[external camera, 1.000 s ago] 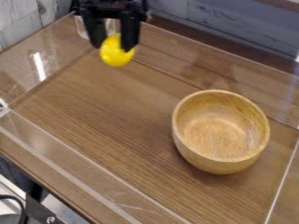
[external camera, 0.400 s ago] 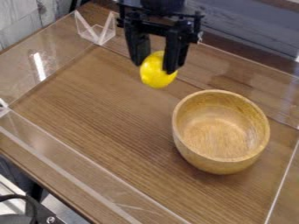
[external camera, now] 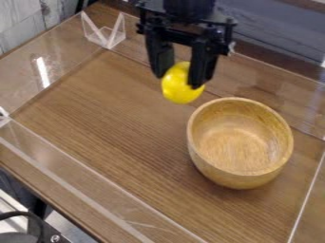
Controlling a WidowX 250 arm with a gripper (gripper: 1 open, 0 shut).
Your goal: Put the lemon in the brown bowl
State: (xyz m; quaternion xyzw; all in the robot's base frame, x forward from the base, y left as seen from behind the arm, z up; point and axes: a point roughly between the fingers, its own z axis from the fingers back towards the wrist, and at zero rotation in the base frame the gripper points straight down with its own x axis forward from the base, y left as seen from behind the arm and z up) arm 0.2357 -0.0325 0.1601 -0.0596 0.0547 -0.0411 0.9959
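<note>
The camera view shows the claw (external camera: 185, 76) closed on the lemon (external camera: 184, 83), a dark finger on either side of it. The lemon is bright yellow, rounded and smooth-looking, its upper part partly hidden by the claw. It is held up over the wooden table (external camera: 95, 123). In front of the claw and off to the picture's right sits the brown bowl (external camera: 238, 157), round, thick-rimmed and light brown, its inside bare. Behind the claw, toward the picture's left, stands a clear, angular object (external camera: 105, 30).
</note>
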